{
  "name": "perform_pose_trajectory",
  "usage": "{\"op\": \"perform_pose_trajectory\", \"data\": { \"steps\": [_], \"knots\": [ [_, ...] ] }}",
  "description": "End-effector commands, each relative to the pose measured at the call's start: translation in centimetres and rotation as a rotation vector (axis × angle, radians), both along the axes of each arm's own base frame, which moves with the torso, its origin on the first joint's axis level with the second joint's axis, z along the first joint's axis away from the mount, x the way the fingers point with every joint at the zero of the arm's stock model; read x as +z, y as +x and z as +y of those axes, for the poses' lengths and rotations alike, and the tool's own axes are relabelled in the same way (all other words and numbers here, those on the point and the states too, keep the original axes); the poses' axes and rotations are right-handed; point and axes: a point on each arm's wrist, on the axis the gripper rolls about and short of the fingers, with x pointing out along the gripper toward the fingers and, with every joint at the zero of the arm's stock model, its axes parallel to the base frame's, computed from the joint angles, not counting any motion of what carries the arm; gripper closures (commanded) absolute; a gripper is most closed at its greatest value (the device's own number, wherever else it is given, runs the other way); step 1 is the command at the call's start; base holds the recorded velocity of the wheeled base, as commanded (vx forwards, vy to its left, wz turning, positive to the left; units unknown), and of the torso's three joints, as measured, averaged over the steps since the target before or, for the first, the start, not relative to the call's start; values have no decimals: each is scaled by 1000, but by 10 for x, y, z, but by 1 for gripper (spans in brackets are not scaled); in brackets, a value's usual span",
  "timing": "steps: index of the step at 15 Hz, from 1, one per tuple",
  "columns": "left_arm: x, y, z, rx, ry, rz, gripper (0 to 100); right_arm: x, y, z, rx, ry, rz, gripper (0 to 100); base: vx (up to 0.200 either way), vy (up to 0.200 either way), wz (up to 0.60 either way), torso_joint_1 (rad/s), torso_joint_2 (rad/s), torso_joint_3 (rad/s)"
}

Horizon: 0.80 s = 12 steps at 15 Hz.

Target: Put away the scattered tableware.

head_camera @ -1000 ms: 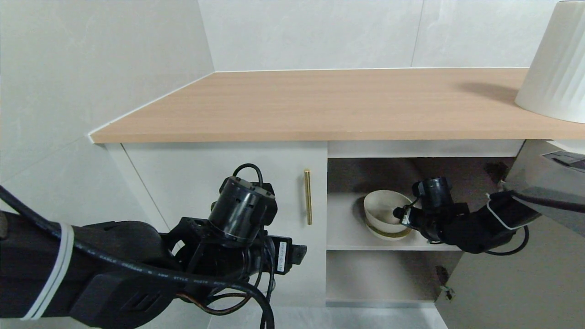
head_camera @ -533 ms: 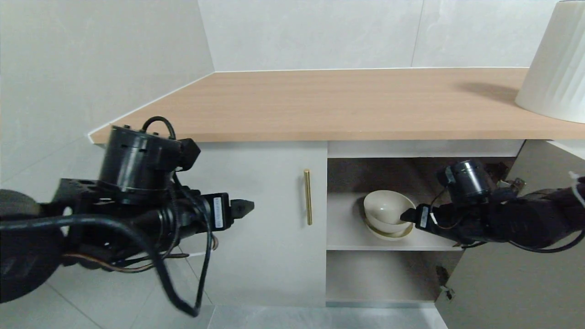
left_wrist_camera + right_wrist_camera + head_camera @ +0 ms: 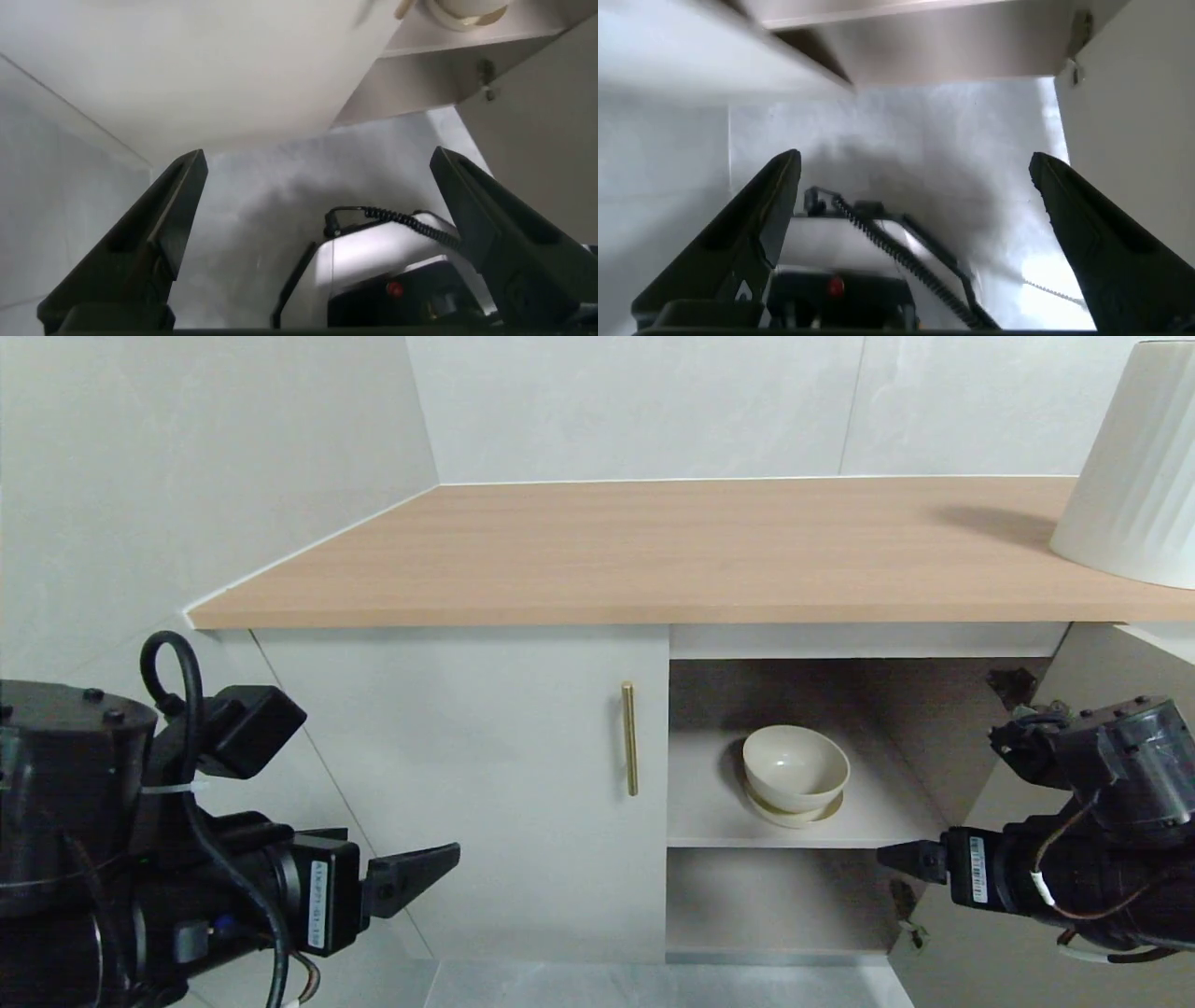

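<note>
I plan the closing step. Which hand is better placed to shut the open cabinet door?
Right, probably. The right hand, open and empty, is beside the open door; the left hand is near the closed door, farther away.

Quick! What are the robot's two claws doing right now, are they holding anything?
Left gripper: open, holding nothing.
Right gripper: open, holding nothing.
</note>
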Motion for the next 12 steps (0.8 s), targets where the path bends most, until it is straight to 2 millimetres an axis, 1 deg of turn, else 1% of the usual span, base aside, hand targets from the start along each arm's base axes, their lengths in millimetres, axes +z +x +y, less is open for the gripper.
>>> {"op": "perform_pose_trajectory", "data": {
  "steps": [1, 10, 12],
  "knots": [
    [1, -4, 1, -11, -4, -7, 0, 5, -10, 3, 28, -22, -38, 0, 0, 0, 0, 0, 0, 0],
    [0, -5, 0, -16, -4, -5, 0, 10, -14, 0, 14, -27, -64, 0, -200, 0, 0, 4, 0, 0],
    [0, -5, -1, -20, -4, -4, 0, 11, -18, -2, 19, -42, -37, 0, -200, 0, 0, 7, 7, 2]
  ]
}}
